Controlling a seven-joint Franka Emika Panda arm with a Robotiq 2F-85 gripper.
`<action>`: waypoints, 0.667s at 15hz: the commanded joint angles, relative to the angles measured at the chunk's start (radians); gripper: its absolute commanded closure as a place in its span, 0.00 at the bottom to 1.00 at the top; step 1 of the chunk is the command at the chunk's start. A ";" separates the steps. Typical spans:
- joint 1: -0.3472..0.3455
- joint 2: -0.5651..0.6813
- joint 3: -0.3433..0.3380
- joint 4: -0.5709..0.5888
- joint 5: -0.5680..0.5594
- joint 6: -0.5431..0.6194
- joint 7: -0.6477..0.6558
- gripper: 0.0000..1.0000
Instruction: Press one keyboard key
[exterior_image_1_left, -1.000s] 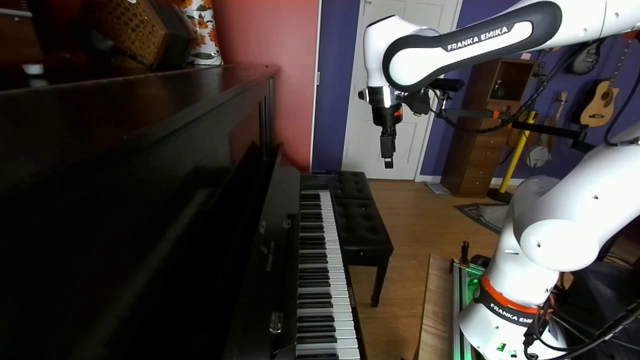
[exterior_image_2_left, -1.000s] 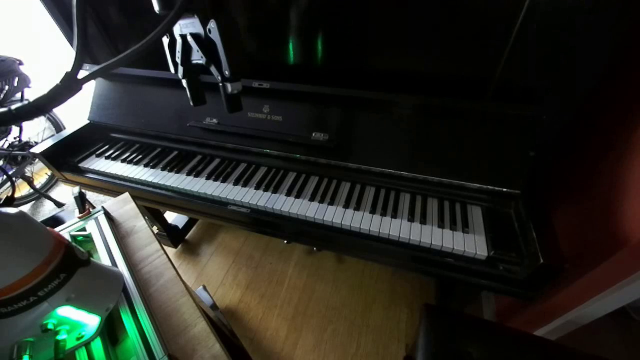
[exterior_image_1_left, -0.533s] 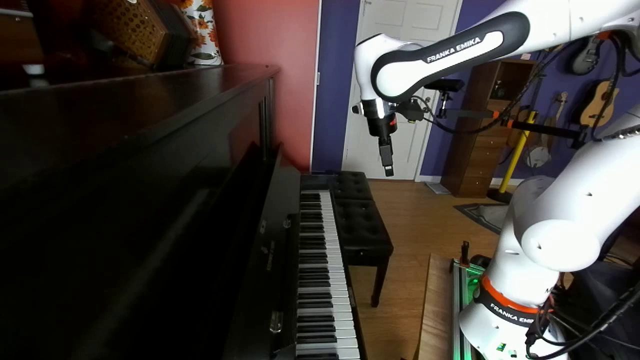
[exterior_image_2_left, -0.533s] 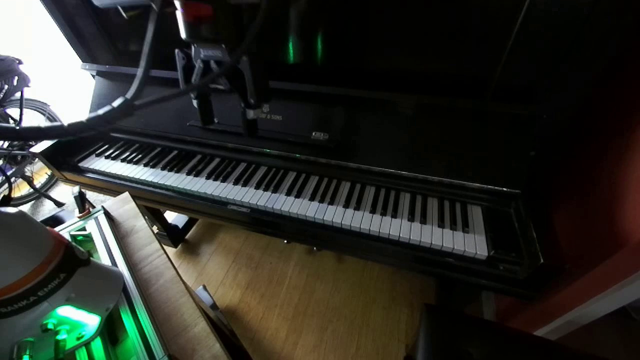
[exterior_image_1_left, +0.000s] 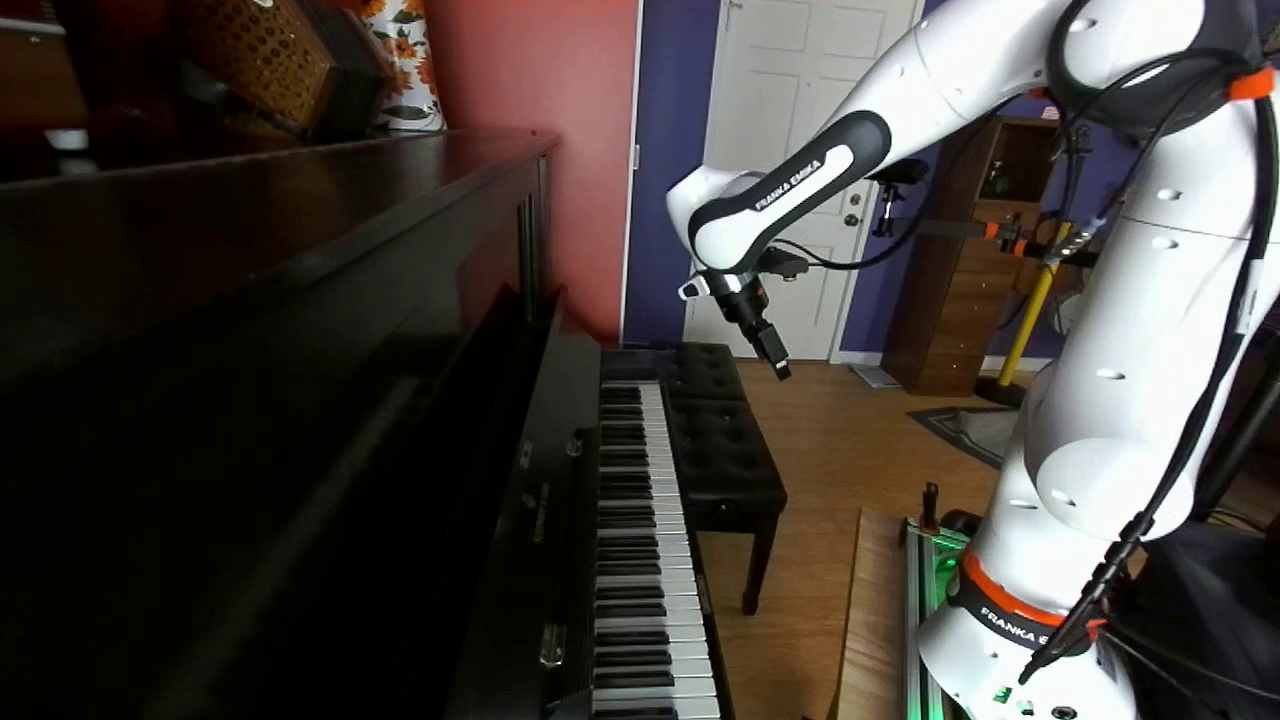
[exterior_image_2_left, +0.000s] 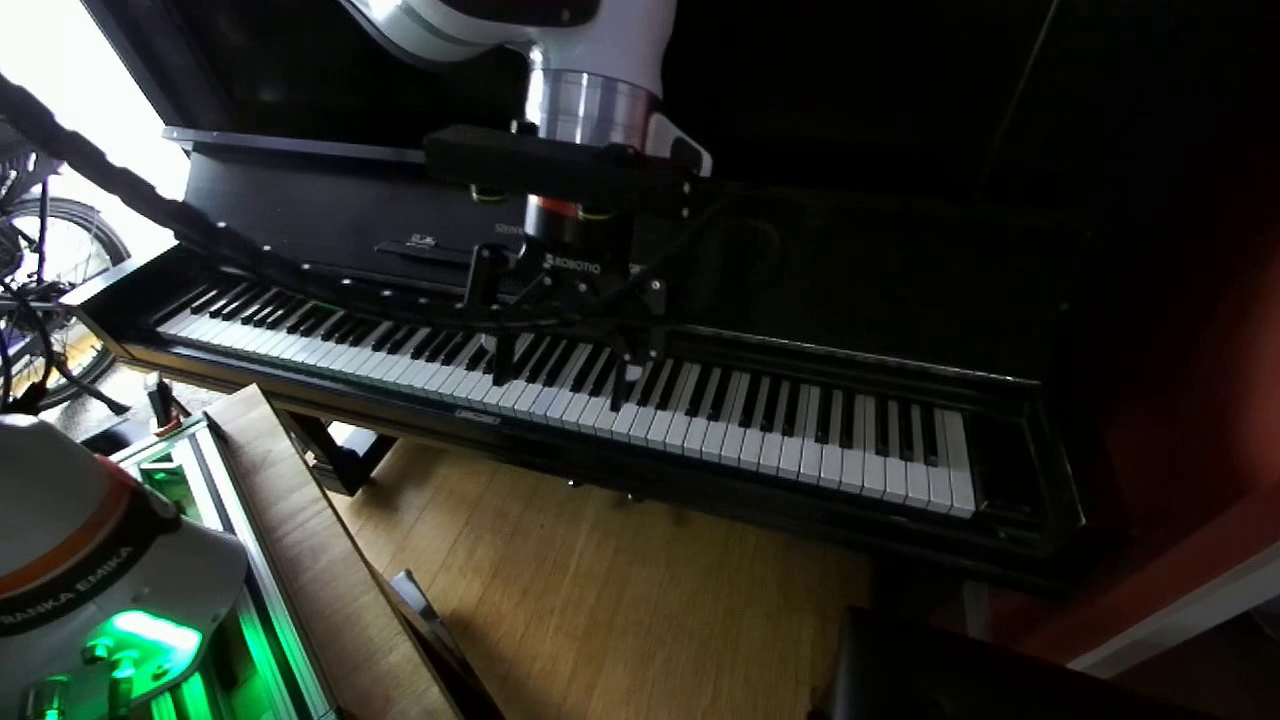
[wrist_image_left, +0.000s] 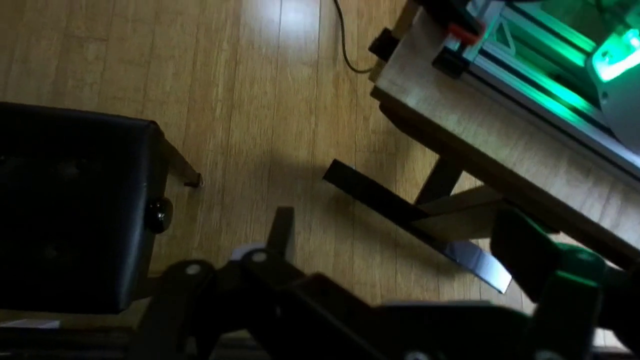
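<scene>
Descent under way; press pending

In an exterior view: piano (exterior_image_1_left: 330, 380), keyboard (exterior_image_1_left: 645, 540) along its front, then gripper (exterior_image_1_left: 782, 372), touching neither, now lower and more tilted. Jaws wide, empty. Next, likely: over to keyboard, then down.

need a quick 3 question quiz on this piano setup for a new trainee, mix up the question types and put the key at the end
1. True or false: the gripper is open.
2. How does the gripper stand to the keyboard?
a) pressing down on it
b) apart from it
c) lying flat across it
3. Fill in the missing word: the padded bench near the keyboard is coloured ____.

Key
1. True.
2. b; an exterior view shows open space between them.
3. Black.
</scene>
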 joint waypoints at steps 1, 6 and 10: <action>-0.036 0.130 0.006 0.066 -0.130 0.029 -0.124 0.00; -0.053 0.148 0.018 0.072 -0.135 0.026 -0.119 0.00; -0.053 0.152 0.019 0.080 -0.136 0.026 -0.124 0.00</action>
